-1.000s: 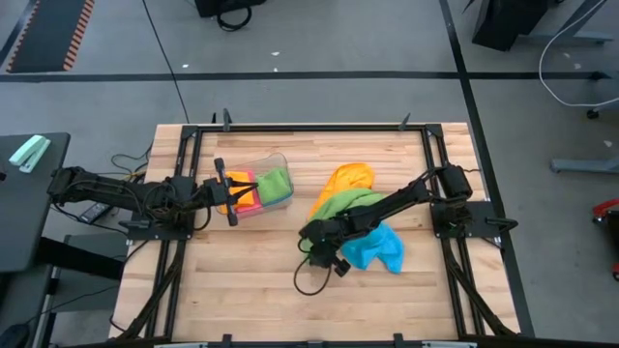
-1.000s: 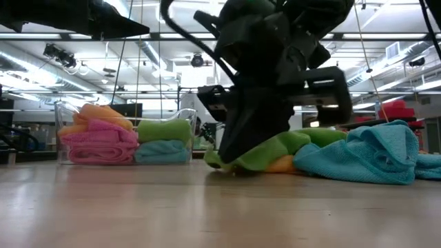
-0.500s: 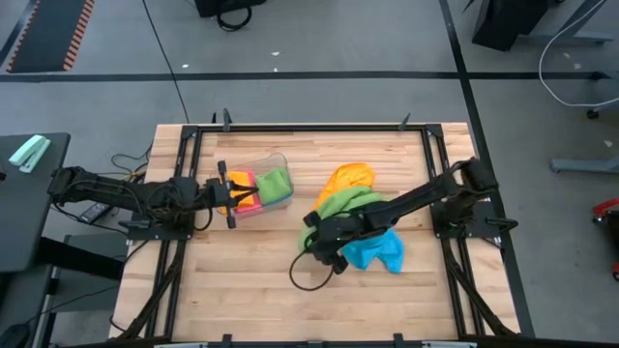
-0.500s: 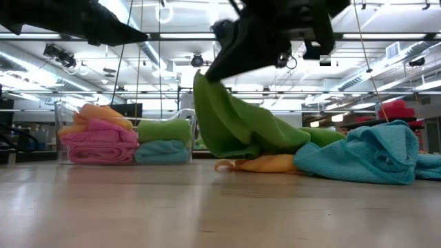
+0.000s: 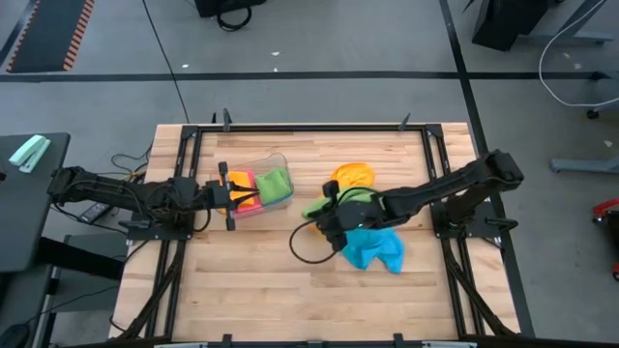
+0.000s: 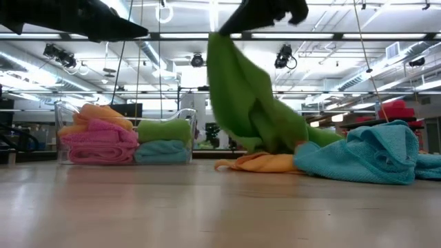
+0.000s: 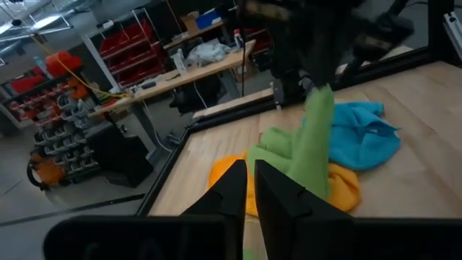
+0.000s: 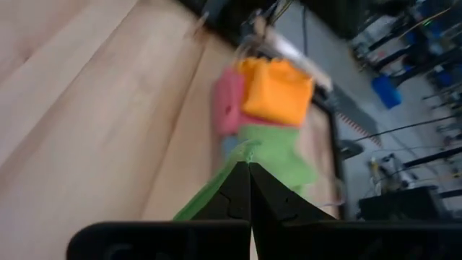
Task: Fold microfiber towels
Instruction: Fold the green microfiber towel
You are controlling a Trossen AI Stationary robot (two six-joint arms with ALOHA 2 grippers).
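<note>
High view — right end effector (image 5: 332, 217) gripping green towel (image 5: 350, 202)

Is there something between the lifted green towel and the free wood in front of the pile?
Yes, the orange towel. The right gripper, shut on the green towel, holds it above the table; the orange towel lies beneath and the blue towel beside.

- Grey concrete floor (image 5: 319, 39) around the table, crossed by dark taped lines.
- Long ceiling strip lights (image 6: 83, 43), lit.
- Red storage bins on shelving (image 7: 133, 45).
- Cluttered light wooden workbench (image 7: 189, 72).
</note>
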